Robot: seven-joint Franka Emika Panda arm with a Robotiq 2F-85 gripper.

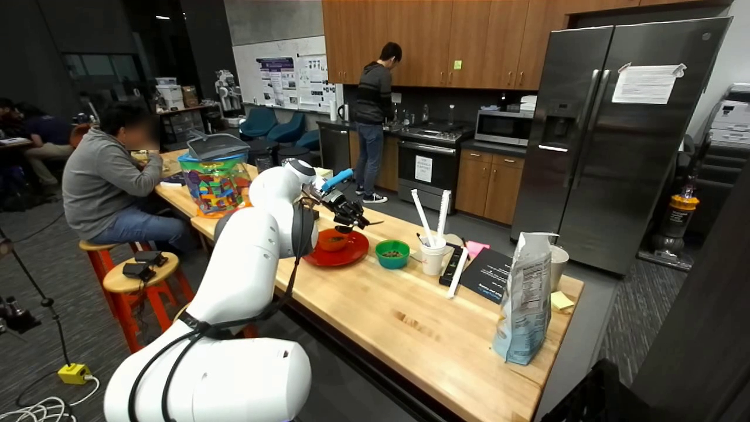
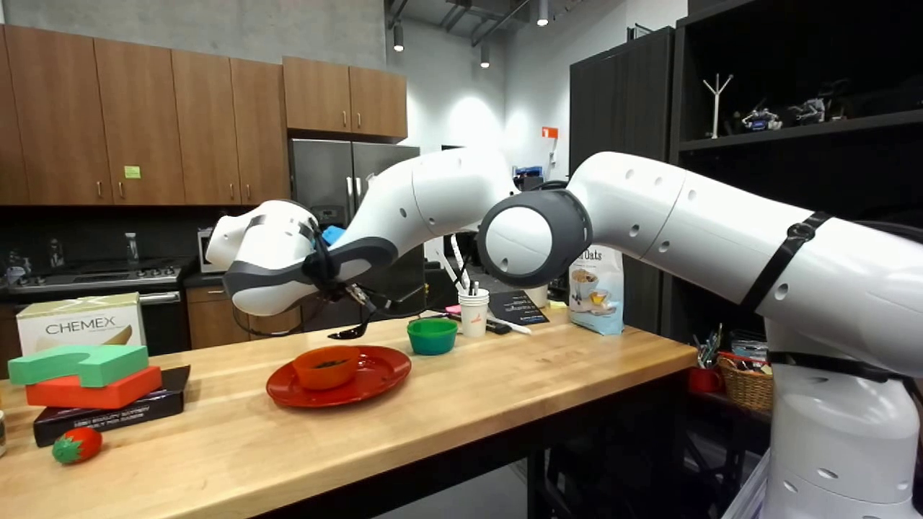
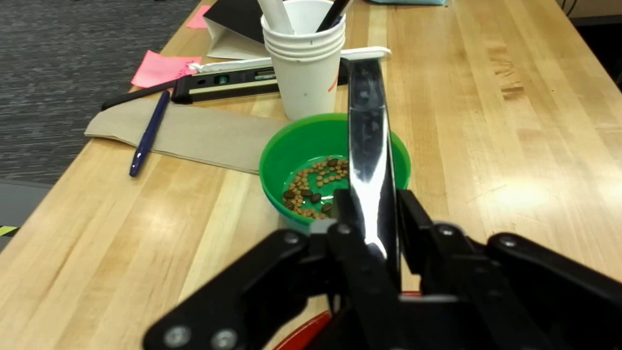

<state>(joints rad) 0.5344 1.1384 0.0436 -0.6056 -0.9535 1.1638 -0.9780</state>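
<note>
My gripper [image 3: 375, 204] is shut on the flat handle of a glossy black spoon [image 3: 368, 126], which sticks out forward between the fingers in the wrist view. In an exterior view the spoon's dark bowl end [image 2: 350, 333] hangs in the air just above the orange bowl [image 2: 326, 371]. That bowl, with some dark bits inside, sits on a red plate [image 2: 386, 378]. Beyond the gripper stands a green bowl [image 3: 282, 158] holding small tan pellets and several dark beans; the spoon handle hides part of it. Whether the spoon carries anything cannot be made out.
Behind the green bowl stands a white paper cup [image 3: 306, 87] with utensils, beside a black level [image 3: 233, 83] and a pen [image 3: 149, 133]. A tall oats bag [image 1: 523, 305] is near the table's end. Foam blocks [image 2: 94, 389] and a toy strawberry [image 2: 77, 445] lie opposite. Someone sits [image 1: 108, 176] alongside.
</note>
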